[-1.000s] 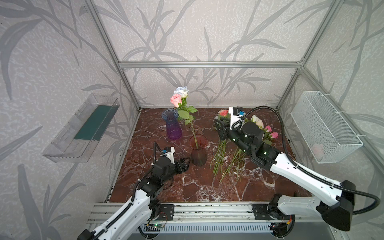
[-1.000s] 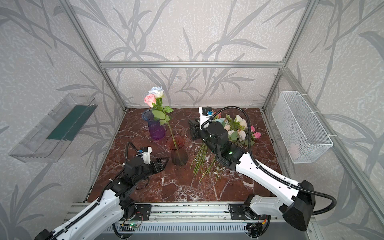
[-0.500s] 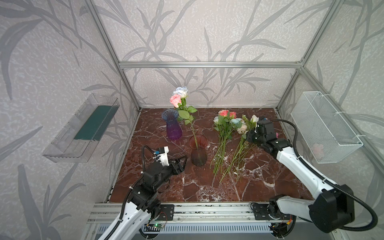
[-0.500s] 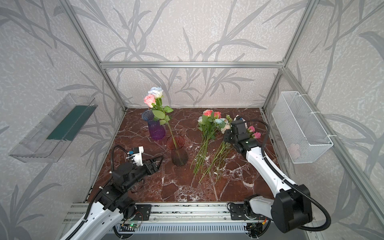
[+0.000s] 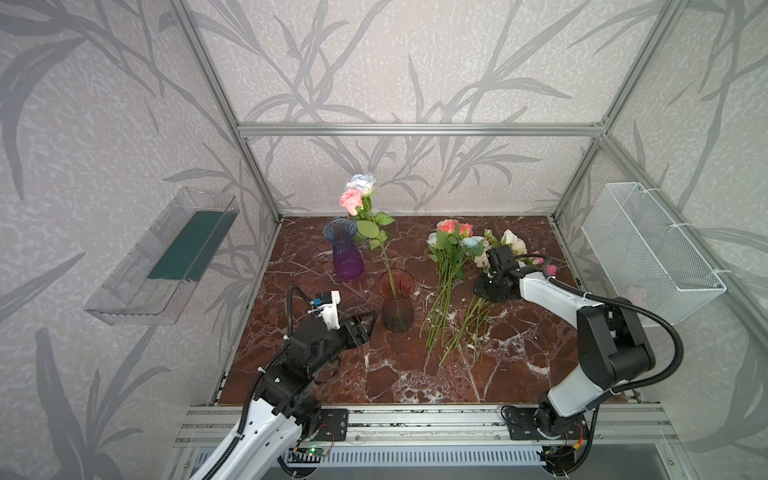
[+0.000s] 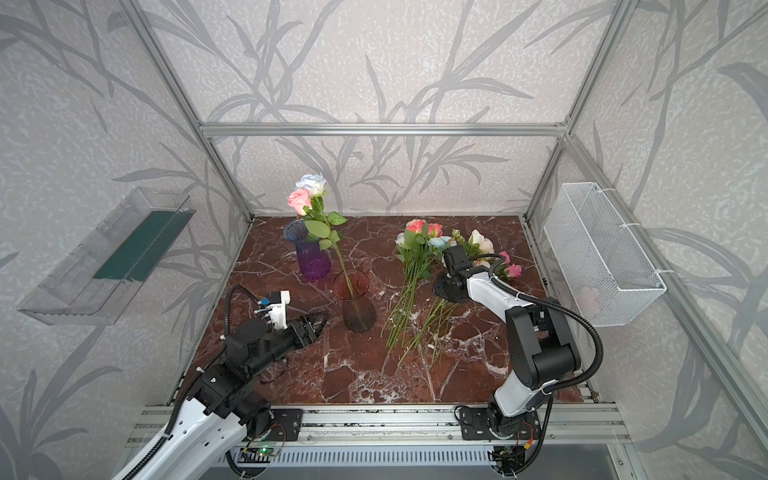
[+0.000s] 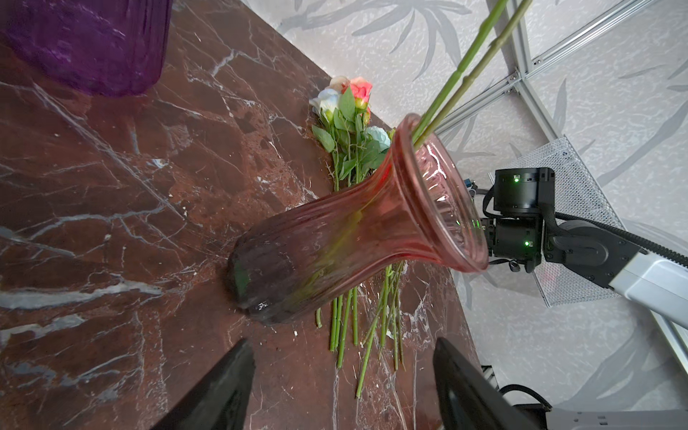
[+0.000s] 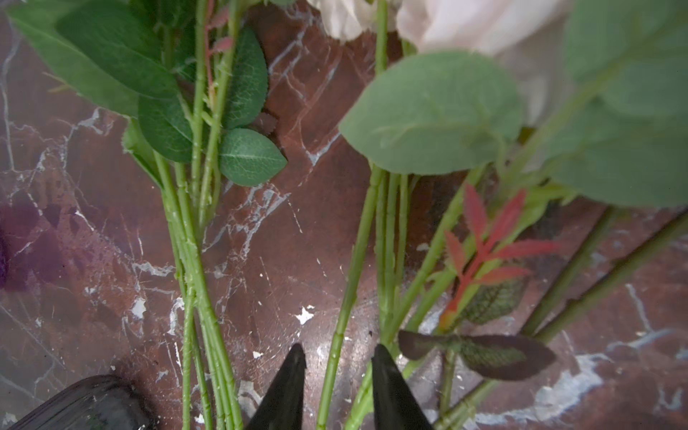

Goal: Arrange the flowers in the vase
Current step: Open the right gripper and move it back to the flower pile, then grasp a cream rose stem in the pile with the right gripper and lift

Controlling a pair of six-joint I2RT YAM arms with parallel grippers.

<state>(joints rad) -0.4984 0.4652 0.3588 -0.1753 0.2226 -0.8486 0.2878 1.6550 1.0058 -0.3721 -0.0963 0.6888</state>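
Since half a second before, the right arm (image 5: 544, 291) had swung in from beside the flower heads and dropped its wrist low over the stems, while the left gripper (image 5: 370, 324) sat much where I had left it.

From both top views I saw that left gripper pointing at the red vase (image 5: 397, 309), just short of it and not touching, its fingers spread with nothing between them. Two roses (image 5: 356, 193), one pink and one pale blue, stood in that vase, tilted toward the left. The purple vase (image 5: 348, 257) stood behind it. The loose flowers (image 6: 409, 274) lay in two bundles on the marble table (image 6: 374, 382), right of the red vase, heads toward the back wall. The right arm's wrist covered part of the right-hand bundle, so I could not see its fingers from above.

Through the left wrist camera, the spread fingers (image 7: 231, 379) framed the red vase, which stood clear of both, two green stems rising from its mouth. Loose stems lay on the table beyond it.

Through the right wrist camera, the right gripper (image 8: 337, 359) hung close above the table, its black tips a narrow gap apart. One green stem (image 8: 346, 298) ran through that gap, and neither tip pressed it. I could not tell whether the tips reached down to its level. More stems lay on either side.
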